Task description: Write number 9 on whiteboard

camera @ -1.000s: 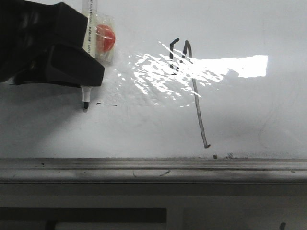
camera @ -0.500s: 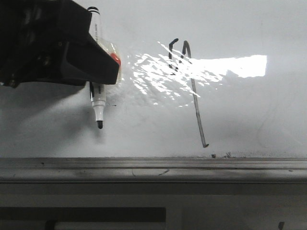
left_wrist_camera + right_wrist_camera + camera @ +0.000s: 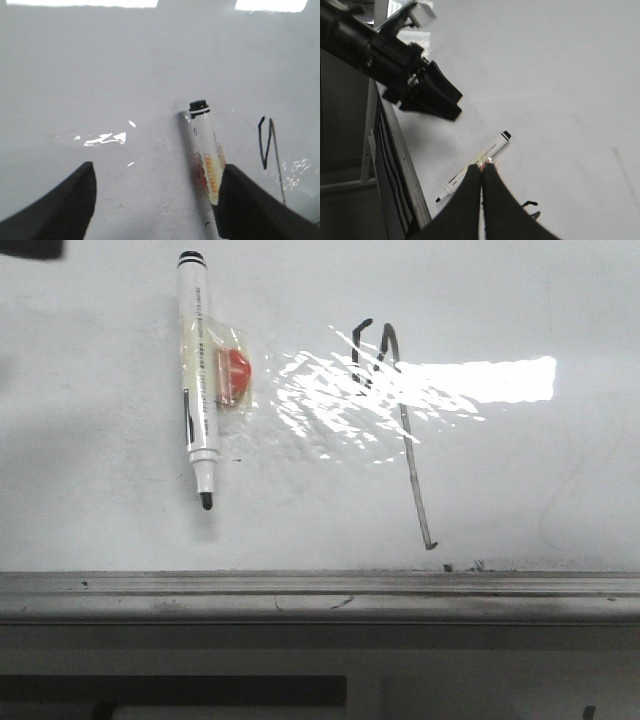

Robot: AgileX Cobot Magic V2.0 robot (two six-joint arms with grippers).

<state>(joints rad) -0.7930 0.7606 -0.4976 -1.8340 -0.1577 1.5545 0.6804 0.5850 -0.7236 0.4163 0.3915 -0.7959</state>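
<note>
The whiteboard (image 3: 520,490) fills the front view, with a glare patch across its middle. On it stands the number 9 (image 3: 412,470), a small hooked loop above a long slanted tail; it also shows in the left wrist view (image 3: 267,145). A white marker (image 3: 200,380) with a red piece (image 3: 232,375) taped to it lies loose on the board, uncapped tip toward the ledge. My left gripper (image 3: 157,172) hangs open above the board, the marker (image 3: 207,150) by one finger, not held. My right gripper (image 3: 481,167) is shut on nothing, above the marker (image 3: 497,145).
A grey metal ledge (image 3: 320,585) runs along the board's near edge. A tiny black dash (image 3: 237,459) sits beside the marker, and small specks (image 3: 447,566) lie near the ledge. The left gripper (image 3: 437,100) shows dark in the right wrist view, over the board.
The left gripper let go of the marker and drew away up and left, almost out of the front view. The marker now lies flat on the board.
</note>
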